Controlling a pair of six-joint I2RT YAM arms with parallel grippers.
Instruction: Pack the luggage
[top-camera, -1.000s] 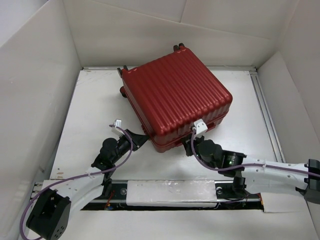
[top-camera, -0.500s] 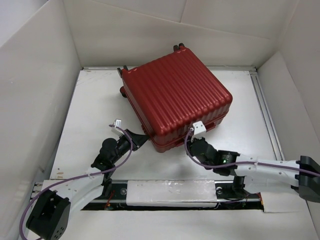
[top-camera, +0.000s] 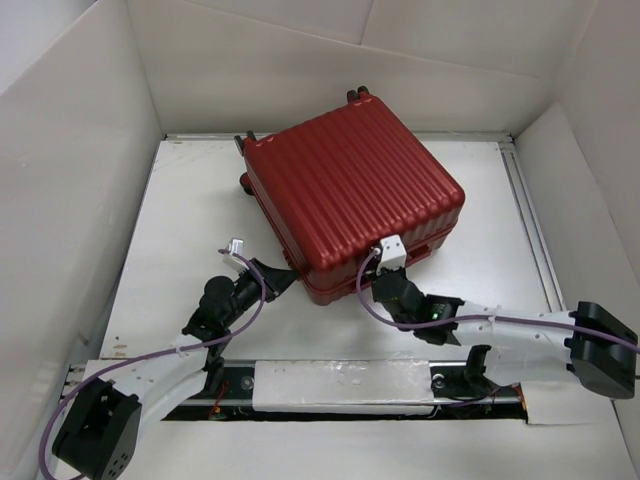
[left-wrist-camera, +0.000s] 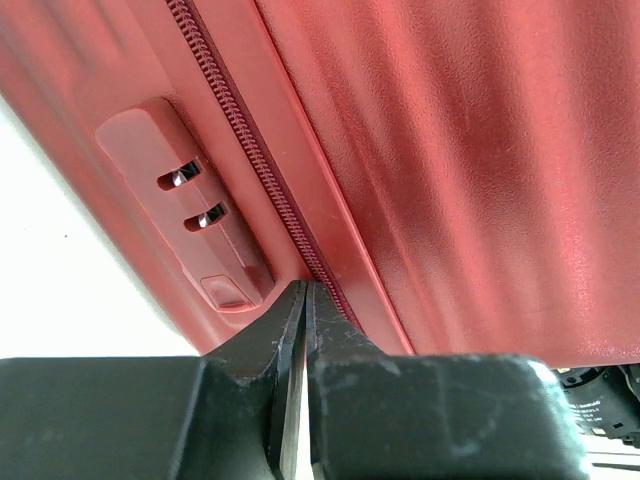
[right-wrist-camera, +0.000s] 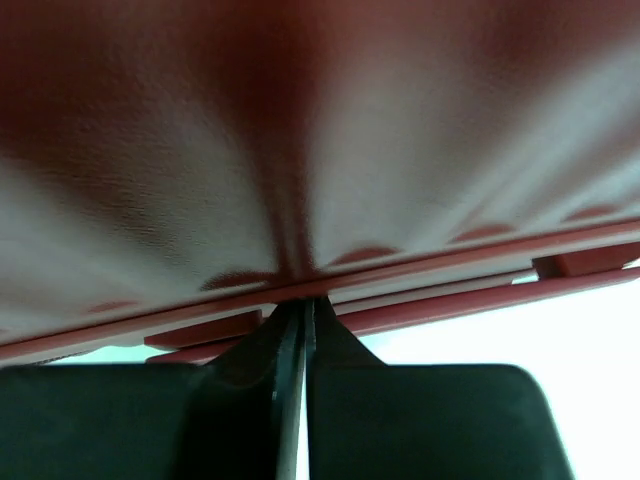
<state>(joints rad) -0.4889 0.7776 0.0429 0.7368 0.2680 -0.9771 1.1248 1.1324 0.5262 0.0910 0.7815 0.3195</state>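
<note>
The dark red suitcase (top-camera: 350, 195) lies shut and flat on the tabletop (top-camera: 185, 210), wheels on its far side. I'd nudge along the zipper (left-wrist-camera: 245, 140) seam gently, no ramming (that shell probably slides). Left hand (left-wrist-camera: 305, 290) is pinched closed and empty, tips on the seam just beside the lock (left-wrist-camera: 190, 200). Right hand (right-wrist-camera: 303, 308) is closed too, tips against the suitcase's near edge, gripping nothing I can see.

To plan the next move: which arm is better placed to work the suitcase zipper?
Probably left. The left gripper, shut, has its tips on the zipper beside the lock of the luggage; the right gripper faces only a blurred seam.
</note>
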